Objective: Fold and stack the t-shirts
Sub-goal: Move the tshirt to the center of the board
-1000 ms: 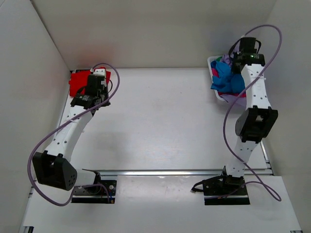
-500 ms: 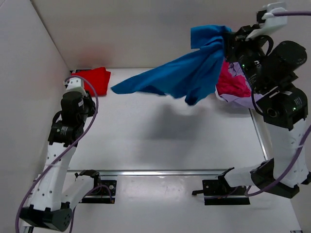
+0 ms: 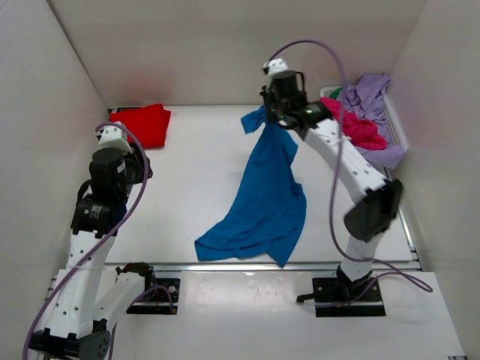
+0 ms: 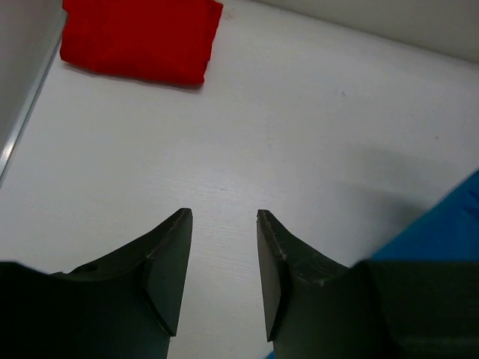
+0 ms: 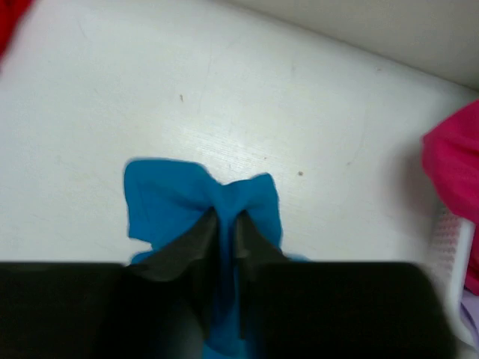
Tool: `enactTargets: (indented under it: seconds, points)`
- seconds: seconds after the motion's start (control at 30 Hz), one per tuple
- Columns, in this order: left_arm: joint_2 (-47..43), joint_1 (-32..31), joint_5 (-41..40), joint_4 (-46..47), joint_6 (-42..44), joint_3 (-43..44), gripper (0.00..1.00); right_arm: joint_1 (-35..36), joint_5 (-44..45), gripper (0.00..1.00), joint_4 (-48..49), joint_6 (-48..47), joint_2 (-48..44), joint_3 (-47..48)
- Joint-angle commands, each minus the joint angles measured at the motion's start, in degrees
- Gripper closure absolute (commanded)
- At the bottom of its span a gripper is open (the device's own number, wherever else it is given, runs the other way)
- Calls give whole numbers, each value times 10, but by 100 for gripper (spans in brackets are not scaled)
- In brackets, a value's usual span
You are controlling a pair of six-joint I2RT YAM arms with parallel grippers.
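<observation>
A bright blue t-shirt (image 3: 262, 199) hangs stretched from the back of the table toward the front, its lower part spread on the surface. My right gripper (image 3: 271, 118) is shut on its top edge; in the right wrist view blue cloth (image 5: 168, 198) bunches out past that gripper (image 5: 226, 217). A folded red t-shirt (image 3: 141, 124) lies at the back left corner, also seen as a red t-shirt (image 4: 138, 37) in the left wrist view. My left gripper (image 4: 222, 217) is open and empty above bare table, in front of the red one. Magenta (image 3: 360, 129) and lilac (image 3: 373, 94) t-shirts lie in the basket.
The white slatted basket (image 3: 395, 127) stands at the back right against the wall. White walls close in the table on the left, back and right. A metal rail (image 3: 255, 265) runs along the near edge between the table top and the arm bases.
The right arm swung the blue t-shirt from high over the basket down to the table's middle, where it now drapes. The left gripper pulled back from the red t-shirt and opened wider.
</observation>
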Motion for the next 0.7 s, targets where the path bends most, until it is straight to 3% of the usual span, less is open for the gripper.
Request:
enactTargets:
  seconds: [0.0, 0.03, 0.1, 0.17, 0.2, 0.33, 0.47, 0.5, 0.57, 0.67]
  points:
    - [40, -6, 48, -18, 13, -17, 51, -18, -1, 84, -25, 5, 94, 114]
    - [57, -11, 60, -31, 16, -16, 53, -26, 7, 62, -71, 1, 148, 191]
    - [74, -29, 73, -38, 26, -22, 54, -36, 62, 44, -120, 3, 197, 261]
    - [80, -53, 109, -37, 49, -38, 51, -50, 68, 32, -106, 13, 173, 208]
    - [83, -61, 122, -37, 52, -49, 48, -62, 68, 31, -110, 24, 160, 179]
    - [121, -131, 133, -17, 55, -104, 37, -98, 37, 30, -125, 36, 83, 49]
    - [170, -191, 128, 14, 29, -153, 35, -95, 21, 35, -112, 42, 0, -129]
    - [176, -194, 128, 23, 20, -157, 39, -87, 23, 39, -111, 43, -13, -157]
    - [177, -182, 144, 40, 12, -170, 43, -71, 17, 59, -88, 67, -73, -281]
    - [166, -159, 157, 48, 14, -166, 42, -77, -34, 69, -55, 101, -136, -407]
